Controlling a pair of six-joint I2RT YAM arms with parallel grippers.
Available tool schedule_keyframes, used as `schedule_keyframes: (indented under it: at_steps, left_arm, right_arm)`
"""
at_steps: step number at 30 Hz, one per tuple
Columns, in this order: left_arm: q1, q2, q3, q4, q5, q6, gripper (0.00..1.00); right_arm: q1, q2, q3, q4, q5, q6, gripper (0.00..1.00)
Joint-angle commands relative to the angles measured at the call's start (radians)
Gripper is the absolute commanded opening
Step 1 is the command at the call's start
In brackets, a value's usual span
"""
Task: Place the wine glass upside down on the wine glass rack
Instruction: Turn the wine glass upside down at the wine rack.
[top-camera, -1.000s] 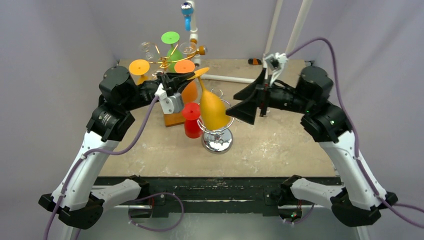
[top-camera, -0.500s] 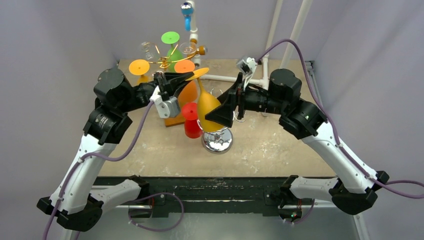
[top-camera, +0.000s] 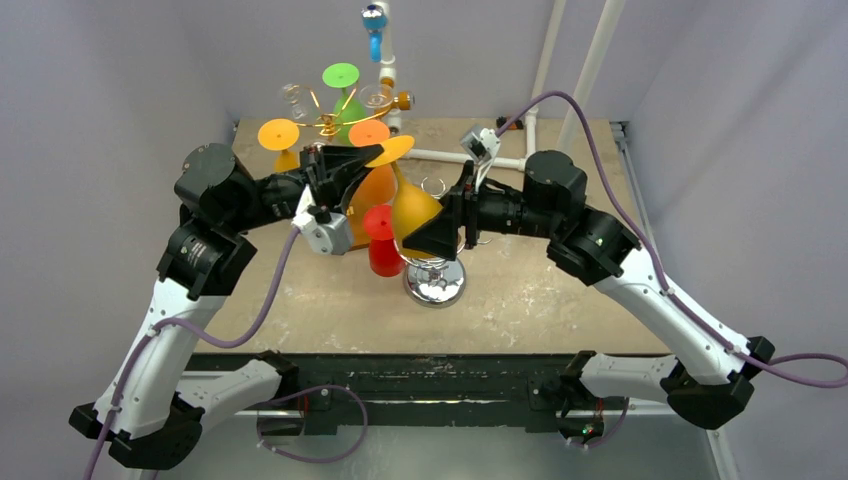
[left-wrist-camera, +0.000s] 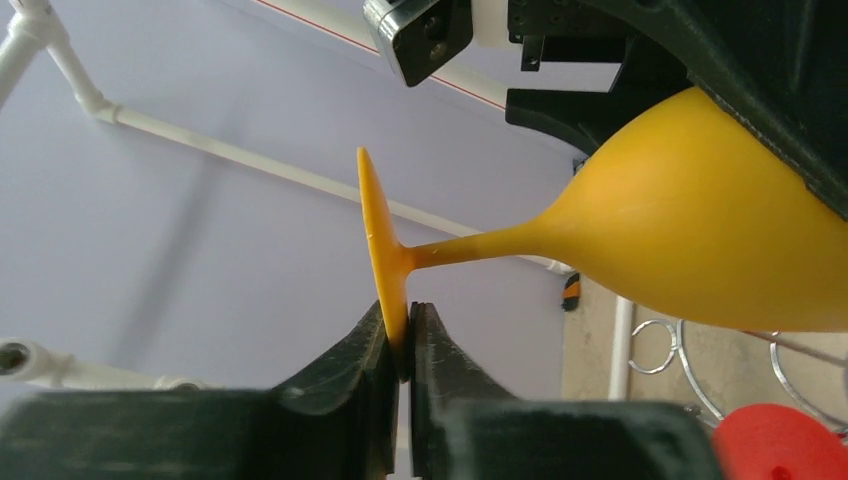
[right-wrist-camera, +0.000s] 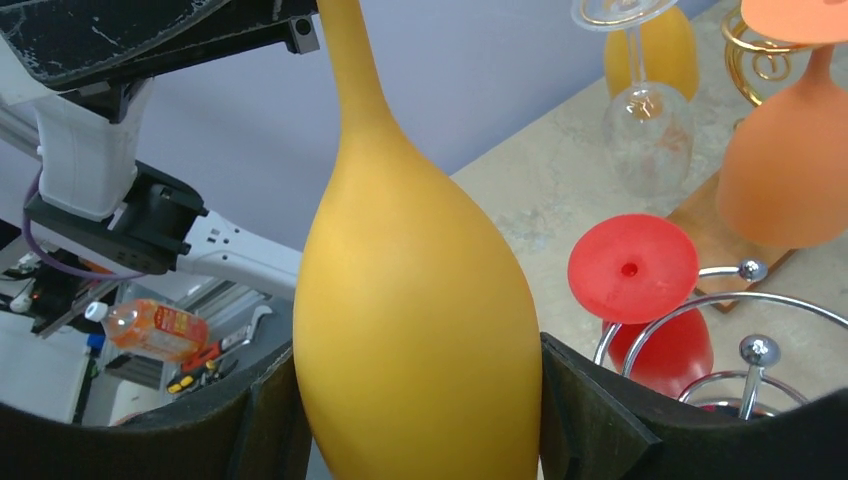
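Observation:
The yellow wine glass (top-camera: 415, 205) hangs foot up and tilted above the chrome wire rack (top-camera: 436, 283). My left gripper (top-camera: 372, 156) is shut on the rim of its flat foot (left-wrist-camera: 378, 240), with the pads pinching the disc at the left gripper (left-wrist-camera: 405, 335). The bowl (left-wrist-camera: 690, 230) points away and down. My right gripper (top-camera: 420, 228) has come in from the right, and its jaws press both sides of the bowl (right-wrist-camera: 420, 250) at the right gripper (right-wrist-camera: 417, 352). The rim of the glass is hidden below the fingers.
A red glass (top-camera: 382, 240) hangs upside down from the left side of the chrome rack (right-wrist-camera: 745, 270). Behind, a gold rack (top-camera: 328, 122) on a wooden base holds orange, green and clear glasses. White pipes (top-camera: 455, 157) cross the back of the table.
The right arm swung left to the glass and its wide-open jaws narrowed onto the bowl. The left gripper, still holding the foot, shifted slightly left and tilted the glass.

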Motion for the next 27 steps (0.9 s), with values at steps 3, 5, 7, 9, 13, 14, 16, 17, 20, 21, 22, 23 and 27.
schedule_keyframes:
  at_steps: [3, 5, 7, 9, 13, 14, 16, 17, 20, 21, 22, 23, 27]
  left_arm:
    - [-0.002, -0.041, 0.003, -0.002, 0.061, 0.026, 0.73]
    - [-0.002, -0.046, 0.008, -0.028, 0.045, 0.016, 0.96]
    - [-0.002, -0.043, 0.029, -0.071, 0.021, -0.006, 1.0]
    - [-0.001, -0.04, 0.05, -0.106, -0.017, -0.059, 1.0]
    - [-0.002, -0.048, 0.068, -0.174, -0.087, -0.217, 1.0]
    - [-0.001, -0.052, 0.062, -0.177, -0.107, -0.271, 1.0]
    - [-0.001, -0.063, 0.05, -0.192, -0.142, -0.368, 1.0]
    - [-0.001, -0.068, 0.041, -0.199, -0.162, -0.411, 1.0]
    - [-0.002, -0.091, 0.003, -0.212, -0.174, -0.48, 1.0]
    - [-0.001, -0.101, -0.01, -0.212, -0.173, -0.484, 1.0]
    - [-0.002, -0.109, -0.026, -0.207, -0.171, -0.492, 1.0]
    - [-0.001, -0.118, -0.034, -0.2, -0.171, -0.502, 1.0]
    - [-0.001, -0.126, -0.036, -0.199, -0.169, -0.519, 1.0]
  right_arm:
    - [0.0, -0.084, -0.002, 0.017, 0.163, -0.025, 0.57]
    - [0.0, -0.116, -0.017, -0.014, 0.213, -0.055, 0.55]
    - [-0.001, -0.16, -0.046, -0.046, 0.288, -0.083, 0.55]
    - [-0.001, -0.219, -0.091, -0.078, 0.378, -0.094, 0.55]
    - [-0.001, -0.369, -0.249, -0.101, 0.586, -0.097, 0.56]
    - [0.0, -0.399, -0.288, -0.114, 0.643, -0.091, 0.57]
    - [0.0, -0.455, -0.369, -0.12, 0.727, -0.083, 0.59]
    - [0.0, -0.479, -0.41, -0.111, 0.758, -0.081, 0.59]
    - [0.0, -0.528, -0.526, -0.077, 0.825, -0.089, 0.6]
    - [-0.001, -0.542, -0.56, -0.059, 0.844, -0.089, 0.6]
    - [-0.001, -0.557, -0.591, -0.038, 0.859, -0.092, 0.6]
    - [-0.001, -0.575, -0.621, -0.017, 0.88, -0.091, 0.6]
    - [0.0, -0.644, -0.711, 0.037, 0.929, -0.087, 0.6]
